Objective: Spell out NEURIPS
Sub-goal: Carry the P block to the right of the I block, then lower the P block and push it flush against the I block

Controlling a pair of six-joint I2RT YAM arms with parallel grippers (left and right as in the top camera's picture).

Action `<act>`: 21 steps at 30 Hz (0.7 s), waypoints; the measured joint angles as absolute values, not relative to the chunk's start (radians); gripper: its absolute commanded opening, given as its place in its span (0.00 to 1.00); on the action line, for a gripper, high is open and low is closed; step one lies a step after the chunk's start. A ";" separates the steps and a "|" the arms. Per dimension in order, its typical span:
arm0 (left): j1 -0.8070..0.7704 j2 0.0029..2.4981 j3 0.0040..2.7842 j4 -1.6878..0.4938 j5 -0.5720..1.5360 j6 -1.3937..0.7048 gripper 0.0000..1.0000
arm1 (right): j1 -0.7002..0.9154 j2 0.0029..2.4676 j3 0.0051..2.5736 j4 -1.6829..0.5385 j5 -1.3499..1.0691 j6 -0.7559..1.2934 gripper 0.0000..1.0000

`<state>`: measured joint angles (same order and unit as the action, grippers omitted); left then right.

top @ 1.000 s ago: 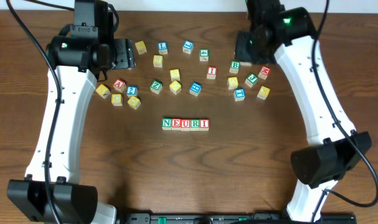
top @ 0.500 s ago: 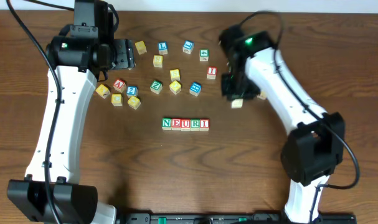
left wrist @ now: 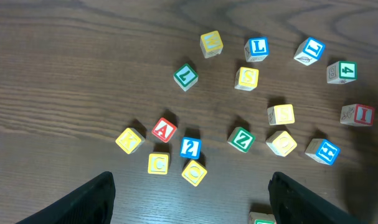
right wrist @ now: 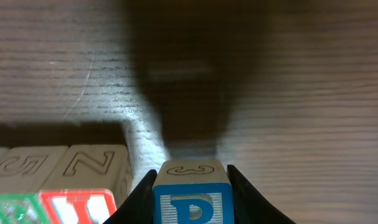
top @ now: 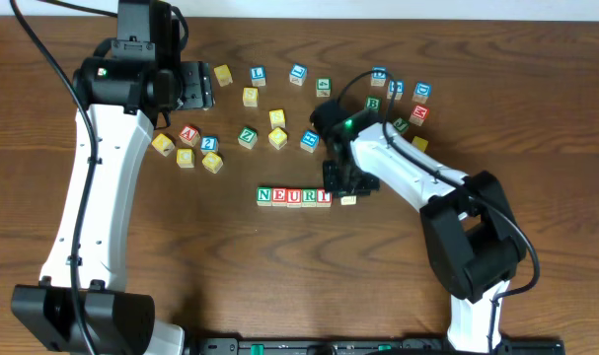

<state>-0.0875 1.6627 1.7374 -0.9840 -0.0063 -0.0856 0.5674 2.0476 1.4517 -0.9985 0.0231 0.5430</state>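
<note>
Five cubes reading NEURI (top: 294, 196) stand in a row at mid-table. My right gripper (top: 346, 189) hangs at the row's right end, shut on a blue-framed P cube (top: 348, 199) just right of the I. In the right wrist view the P cube (right wrist: 192, 198) sits squeezed between both fingers (right wrist: 136, 202), close above the table, beside the red I cube (right wrist: 76, 208). A yellow S cube (left wrist: 246, 78) lies among the loose ones at the back (top: 251, 97). My left gripper (left wrist: 190, 200) hovers open over the back left (top: 193, 87), holding nothing.
Several loose cubes are scattered behind the row: an A (top: 188, 133), a green Z (top: 247, 136), blue L cubes (top: 258, 73) and yellow ones (top: 212, 163). More cubes sit at the back right (top: 418, 112). The right arm (top: 408, 177) lies across the middle right.
The right arm swung from the back right cluster down to the row's right end, carrying the P cube. The left arm stayed still.
</note>
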 measured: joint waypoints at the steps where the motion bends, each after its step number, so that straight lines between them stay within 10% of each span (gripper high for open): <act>1: -0.088 1.663 1.737 -0.984 -0.006 -0.086 0.78 | 0.571 2.048 1.440 -0.987 0.023 0.551 0.31; 21: -0.088 1.663 1.737 -0.984 -0.006 -0.086 0.78 | 0.574 2.043 1.519 -1.071 0.026 0.591 0.41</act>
<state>-0.0875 1.6627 1.7374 -0.9844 -0.0063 -0.0856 0.5743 2.0434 1.5192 -1.0706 0.0261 0.5911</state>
